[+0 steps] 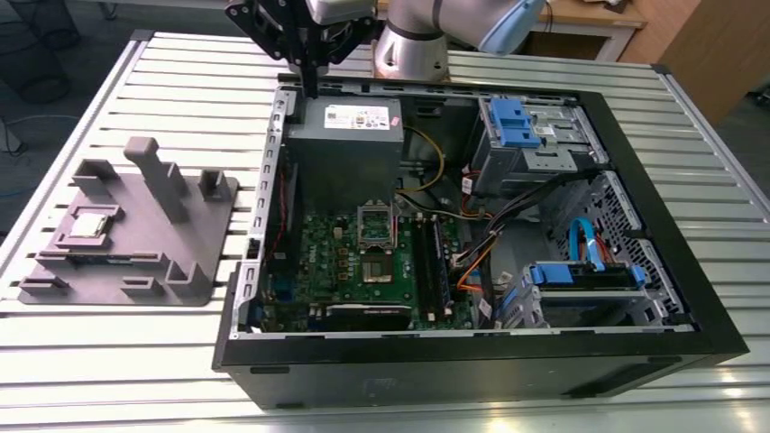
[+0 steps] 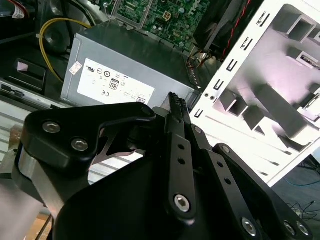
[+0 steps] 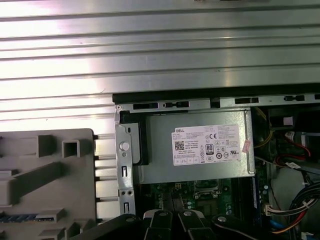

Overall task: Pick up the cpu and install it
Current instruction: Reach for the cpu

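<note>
A: Where's the cpu?
B: The small flat square silvery-grey cpu (image 1: 94,223) lies flat on the grey plastic tray with upright posts (image 1: 211,239). That's at the exterior view's left, on the slatted metal bench (image 1: 180,81). The tray sits just beside the open black computer case (image 1: 481,361).
A: Pincer?
B: The black pincer (image 1: 309,88) hangs over the case's far edge, just above the grey metal power supply box (image 1: 343,135). It's narrow, with the pads together and nothing between them. The second wrist view agrees: ribbed fingertips (image 2: 174,104) pressed together, labelled power supply box (image 2: 125,65) under them.
A: How near is it to the chip?
B: Well apart. The cpu is out on the tray and the pincer is at the case.
A: Socket?
B: The silver metal socket frame (image 1: 375,224) is on the green motherboard (image 1: 343,271), just in front of the power supply box. It's empty.
A: First wrist view?
B: Tray (image 3: 50,190) and power supply box (image 3: 200,145), with the case wall between them.
</note>
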`<state>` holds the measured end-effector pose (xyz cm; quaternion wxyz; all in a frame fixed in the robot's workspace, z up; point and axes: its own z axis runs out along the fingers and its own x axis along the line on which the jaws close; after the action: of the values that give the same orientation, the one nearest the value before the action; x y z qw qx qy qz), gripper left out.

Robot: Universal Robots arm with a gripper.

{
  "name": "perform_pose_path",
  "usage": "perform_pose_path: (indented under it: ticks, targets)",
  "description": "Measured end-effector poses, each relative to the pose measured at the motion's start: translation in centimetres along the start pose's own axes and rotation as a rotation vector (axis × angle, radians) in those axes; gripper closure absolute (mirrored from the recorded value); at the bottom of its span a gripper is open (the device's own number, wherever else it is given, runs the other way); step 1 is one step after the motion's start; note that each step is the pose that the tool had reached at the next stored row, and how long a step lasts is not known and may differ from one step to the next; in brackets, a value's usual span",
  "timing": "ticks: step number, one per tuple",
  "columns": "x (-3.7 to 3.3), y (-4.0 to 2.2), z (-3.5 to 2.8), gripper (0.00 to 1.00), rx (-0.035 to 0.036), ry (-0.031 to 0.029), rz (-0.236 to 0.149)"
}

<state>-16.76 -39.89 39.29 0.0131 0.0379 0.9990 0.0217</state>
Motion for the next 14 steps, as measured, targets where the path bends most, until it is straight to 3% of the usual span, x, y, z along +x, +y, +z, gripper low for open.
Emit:
perform_pose_path:
  ticks: [8,14]
  targets:
    - [0.65,-0.05,-0.01,0.89,-0.0001,0.0,0.0]
    - [0.74,-0.06,-0.01,0.89,0.0,0.0,0.0]
